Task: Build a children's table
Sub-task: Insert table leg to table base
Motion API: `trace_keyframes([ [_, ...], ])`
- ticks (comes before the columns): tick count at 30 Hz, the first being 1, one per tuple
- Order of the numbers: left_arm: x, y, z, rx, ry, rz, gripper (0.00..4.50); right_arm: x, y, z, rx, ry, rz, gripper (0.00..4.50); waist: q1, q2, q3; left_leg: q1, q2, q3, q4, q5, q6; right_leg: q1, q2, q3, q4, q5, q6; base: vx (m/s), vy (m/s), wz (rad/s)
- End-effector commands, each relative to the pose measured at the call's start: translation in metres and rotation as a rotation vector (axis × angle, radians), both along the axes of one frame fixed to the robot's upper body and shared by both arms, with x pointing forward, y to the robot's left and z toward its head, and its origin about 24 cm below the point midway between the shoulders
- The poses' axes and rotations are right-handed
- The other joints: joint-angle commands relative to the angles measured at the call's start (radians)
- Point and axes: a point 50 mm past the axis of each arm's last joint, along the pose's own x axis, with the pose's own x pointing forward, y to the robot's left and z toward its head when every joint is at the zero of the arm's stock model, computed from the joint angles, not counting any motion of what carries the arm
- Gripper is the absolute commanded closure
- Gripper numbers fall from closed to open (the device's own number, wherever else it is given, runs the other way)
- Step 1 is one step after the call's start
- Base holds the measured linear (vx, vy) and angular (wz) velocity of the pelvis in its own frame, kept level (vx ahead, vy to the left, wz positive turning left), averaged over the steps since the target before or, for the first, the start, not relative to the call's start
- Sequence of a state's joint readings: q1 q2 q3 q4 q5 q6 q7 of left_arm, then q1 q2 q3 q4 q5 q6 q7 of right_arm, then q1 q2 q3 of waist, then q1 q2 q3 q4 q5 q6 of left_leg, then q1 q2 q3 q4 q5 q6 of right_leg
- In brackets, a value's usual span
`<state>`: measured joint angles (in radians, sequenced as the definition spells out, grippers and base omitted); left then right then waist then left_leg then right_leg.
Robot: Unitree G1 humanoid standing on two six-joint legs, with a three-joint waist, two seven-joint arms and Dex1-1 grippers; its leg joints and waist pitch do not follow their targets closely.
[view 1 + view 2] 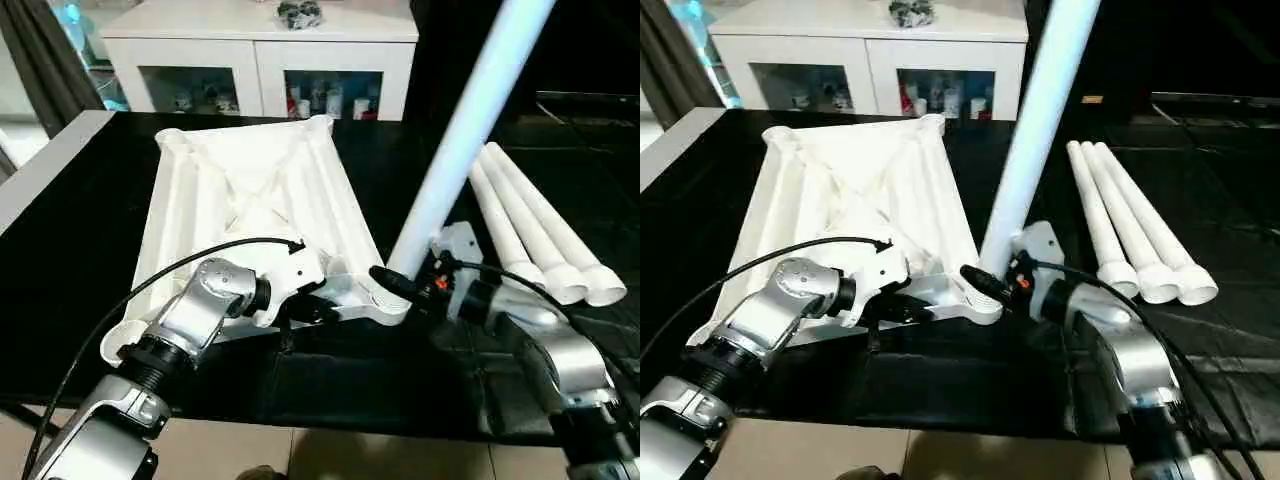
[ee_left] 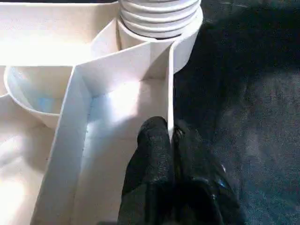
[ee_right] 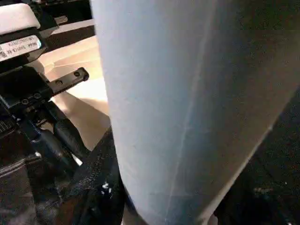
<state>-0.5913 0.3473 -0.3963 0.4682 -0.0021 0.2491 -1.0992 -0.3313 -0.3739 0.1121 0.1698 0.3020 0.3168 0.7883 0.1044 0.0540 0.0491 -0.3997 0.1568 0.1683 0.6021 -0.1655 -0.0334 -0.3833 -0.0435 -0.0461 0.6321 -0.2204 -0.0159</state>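
Note:
The white tabletop (image 1: 250, 190) lies upside down on the black table, ribbed underside up. My left gripper (image 1: 320, 305) is shut on the thin rim wall (image 2: 169, 93) at its near edge, just beside the near right corner socket (image 1: 378, 298). A white leg (image 1: 460, 130) stands in that socket, leaning up and to the right; its ribbed end (image 2: 159, 16) sits in the socket's mouth. My right gripper (image 1: 402, 282) is shut around the leg's lower part, one black finger (image 3: 96, 178) pressed against the tube (image 3: 187, 93).
Three more white legs (image 1: 540, 240) lie side by side on the black table (image 1: 80, 230) at the right. A white glass-door cabinet (image 1: 260, 50) stands behind the table. The table's near edge runs just below both forearms.

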Motion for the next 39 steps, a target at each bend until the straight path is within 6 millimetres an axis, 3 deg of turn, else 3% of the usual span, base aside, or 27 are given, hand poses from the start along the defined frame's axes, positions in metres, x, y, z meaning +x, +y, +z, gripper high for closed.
trace_keyframes([
  [1, 0.003, -0.001, 0.007, 0.0, -0.018, -0.015, 4.5, -0.002, 0.003, -0.016, -0.052, 0.084, 0.03, 2.56, 0.007, -0.014, -0.068, 0.022, 0.076, -0.029, -0.062, -0.152, 0.078, 0.044, -0.116, 0.048, -0.076, -0.079, -0.228, 0.0, 0.0, 0.0],
  [13, 0.001, -0.001, 0.005, 0.012, -0.01, -0.023, 4.5, 0.004, 0.006, -0.017, -0.03, 0.153, 0.086, 2.56, 0.004, -0.017, -0.068, 0.023, 0.076, -0.029, -0.062, -0.155, 0.077, 0.043, -0.114, 0.047, -0.075, -0.065, -0.236, 0.0, 0.0, 0.0],
  [23, 0.003, -0.001, 0.007, -0.006, 0.0, -0.001, 4.5, 0.004, -0.004, -0.02, 0.137, 0.195, -0.031, 2.56, 0.006, -0.012, -0.071, 0.025, 0.078, -0.029, -0.063, -0.165, 0.07, 0.042, -0.116, 0.047, -0.075, -0.051, -0.245, 0.0, 0.0, 0.0],
  [28, 0.007, 0.0, 0.009, -0.015, -0.011, 0.035, 4.5, -0.005, -0.007, -0.027, 0.175, 0.198, -0.057, 2.56, 0.011, -0.005, -0.073, 0.024, 0.078, -0.03, -0.062, -0.157, 0.071, 0.043, -0.118, 0.047, -0.072, -0.013, -0.25, 0.0, 0.0, 0.0],
  [30, 0.01, 0.0, 0.011, -0.02, -0.019, 0.06, 4.5, -0.01, -0.007, -0.032, 0.197, 0.198, -0.076, 2.56, 0.016, -0.004, -0.072, 0.027, 0.081, -0.03, -0.065, -0.177, 0.064, 0.041, -0.117, 0.047, -0.075, -0.032, -0.244, 0.0, 0.0, 0.0],
  [31, 0.014, 0.001, 0.012, -0.025, -0.028, 0.086, 4.5, -0.016, -0.008, -0.037, 0.224, 0.191, -0.11, 2.56, 0.018, 0.005, -0.071, 0.027, 0.08, -0.031, -0.066, -0.192, 0.059, 0.038, -0.118, 0.049, -0.078, -0.043, -0.241, 0.0, 0.0, 0.0],
  [33, 0.015, 0.001, 0.013, -0.028, -0.032, 0.097, 4.5, -0.02, -0.008, -0.041, 0.242, 0.186, -0.13, 2.56, 0.018, -0.001, -0.07, 0.028, 0.081, -0.032, -0.068, -0.211, 0.052, 0.04, -0.119, 0.048, -0.079, -0.057, -0.241, 0.0, 0.0, 0.0],
  [36, 0.017, 0.001, 0.014, -0.029, -0.038, 0.11, 4.5, -0.027, -0.008, -0.048, 0.256, 0.18, -0.161, 2.56, 0.016, 0.009, -0.066, 0.03, 0.081, -0.034, -0.075, -0.256, 0.038, 0.036, -0.117, 0.048, -0.088, -0.127, -0.226, 0.0, 0.0, 0.0],
  [37, 0.018, 0.001, 0.014, -0.029, -0.04, 0.114, 4.5, -0.03, -0.008, -0.051, 0.254, 0.175, -0.171, 2.56, 0.015, 0.006, -0.066, 0.028, 0.08, -0.034, -0.074, -0.26, 0.037, 0.037, -0.117, 0.049, -0.088, -0.133, -0.225, 0.0, 0.0, 0.0],
  [38, 0.019, 0.001, 0.014, -0.03, -0.042, 0.121, 4.5, -0.034, -0.008, -0.054, 0.255, 0.173, -0.178, 2.56, 0.019, 0.012, -0.068, 0.03, 0.079, -0.034, -0.073, -0.262, 0.035, 0.037, -0.121, 0.05, -0.088, -0.14, -0.222, 0.0, 0.0, 0.0],
  [39, 0.02, 0.002, 0.015, -0.029, -0.045, 0.126, 4.5, -0.038, -0.008, -0.057, 0.25, 0.164, -0.182, 2.56, 0.017, 0.009, -0.067, 0.029, 0.08, -0.033, -0.074, -0.261, 0.037, 0.036, -0.121, 0.05, -0.09, -0.143, -0.22, 0.0, 0.0, 0.0],
])
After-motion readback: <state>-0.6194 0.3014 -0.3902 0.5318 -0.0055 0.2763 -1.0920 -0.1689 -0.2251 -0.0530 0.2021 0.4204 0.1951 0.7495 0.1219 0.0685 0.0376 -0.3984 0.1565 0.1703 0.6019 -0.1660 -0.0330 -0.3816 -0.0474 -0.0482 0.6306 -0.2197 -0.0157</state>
